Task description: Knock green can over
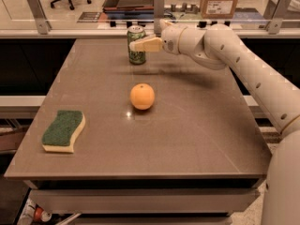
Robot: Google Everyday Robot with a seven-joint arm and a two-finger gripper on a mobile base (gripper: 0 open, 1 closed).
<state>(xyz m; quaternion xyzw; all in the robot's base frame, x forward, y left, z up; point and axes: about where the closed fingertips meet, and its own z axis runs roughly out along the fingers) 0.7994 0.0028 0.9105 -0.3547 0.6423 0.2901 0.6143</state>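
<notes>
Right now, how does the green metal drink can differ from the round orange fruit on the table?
The green metal drink can is an upright cylinder; the round orange fruit is a ball. The can stands near the far edge, the orange near the middle. The end effector is at the can's upper side, overlapping it in this view; the orange sits well apart from it. Both rest on the brown table.

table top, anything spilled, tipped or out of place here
Nothing stands out. The green can stands upright near the far edge, the gripper at its top; orange and sponge rest on the table.
</notes>
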